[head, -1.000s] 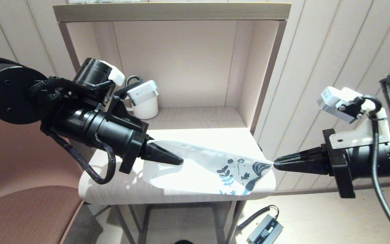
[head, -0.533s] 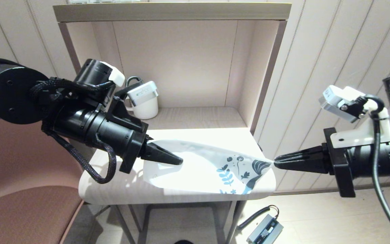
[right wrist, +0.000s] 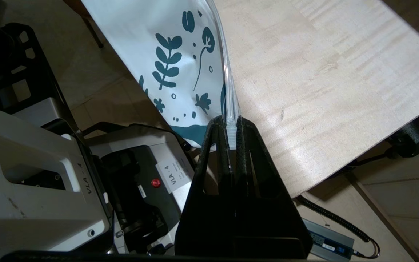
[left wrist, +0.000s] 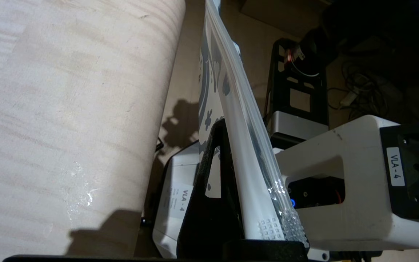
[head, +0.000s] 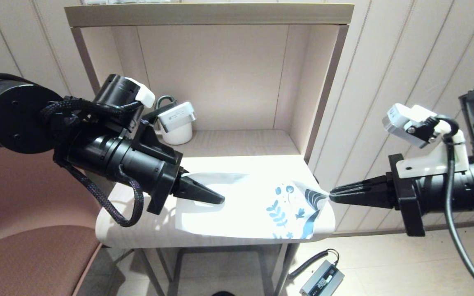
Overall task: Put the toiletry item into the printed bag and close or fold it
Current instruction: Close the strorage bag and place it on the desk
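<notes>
Your printed bag [head: 253,209] lies lengthwise across the table [head: 138,230], strung between both grippers. Left gripper [head: 218,200] is clamped on its plain end, right gripper [head: 331,197] pinched on the printed corner. Toiletry item: not visible.

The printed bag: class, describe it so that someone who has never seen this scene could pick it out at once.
Start at the pale wooden table under the open shelf unit. Just above its front edge, the printed bag hangs stretched between the left hand and the right hand, each shut on one end. Unlike the plain white mug on the shelf, it is flat and soft, with teal leaves at its right end.
</notes>
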{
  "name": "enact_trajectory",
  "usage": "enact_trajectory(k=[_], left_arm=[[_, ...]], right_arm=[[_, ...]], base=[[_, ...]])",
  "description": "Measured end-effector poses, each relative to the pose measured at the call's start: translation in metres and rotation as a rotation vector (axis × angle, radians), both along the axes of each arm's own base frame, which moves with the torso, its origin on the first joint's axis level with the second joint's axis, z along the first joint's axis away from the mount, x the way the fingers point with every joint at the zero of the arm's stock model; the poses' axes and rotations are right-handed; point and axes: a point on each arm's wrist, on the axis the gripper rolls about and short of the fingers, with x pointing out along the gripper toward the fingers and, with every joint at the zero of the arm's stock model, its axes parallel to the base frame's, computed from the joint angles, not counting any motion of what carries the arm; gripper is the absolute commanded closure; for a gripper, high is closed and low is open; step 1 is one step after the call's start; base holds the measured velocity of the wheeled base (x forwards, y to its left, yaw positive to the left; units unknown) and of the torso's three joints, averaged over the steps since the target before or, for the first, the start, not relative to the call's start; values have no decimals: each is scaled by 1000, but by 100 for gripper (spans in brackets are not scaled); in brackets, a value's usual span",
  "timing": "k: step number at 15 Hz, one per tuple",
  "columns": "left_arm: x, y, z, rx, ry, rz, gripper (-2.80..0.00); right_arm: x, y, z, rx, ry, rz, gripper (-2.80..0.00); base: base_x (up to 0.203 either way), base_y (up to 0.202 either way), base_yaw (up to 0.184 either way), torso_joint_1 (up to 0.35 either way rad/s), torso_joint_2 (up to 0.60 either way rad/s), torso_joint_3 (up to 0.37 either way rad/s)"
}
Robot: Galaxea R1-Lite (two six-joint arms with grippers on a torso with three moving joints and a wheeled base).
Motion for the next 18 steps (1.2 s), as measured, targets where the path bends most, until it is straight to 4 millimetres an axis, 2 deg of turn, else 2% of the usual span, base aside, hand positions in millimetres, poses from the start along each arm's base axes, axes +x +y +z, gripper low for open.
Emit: enact_trajectory(k=[6, 18], left_arm=[[0, 0, -1, 0, -2, -3, 0], [7, -2, 2, -20, -27, 9, 0]], right_arm=[[17, 5, 2, -2, 4, -2, 0], [68, 22, 3, -2, 10, 1, 0]], base=[[0, 0, 0, 0, 0, 0], [0, 0, 0, 0, 0, 0]])
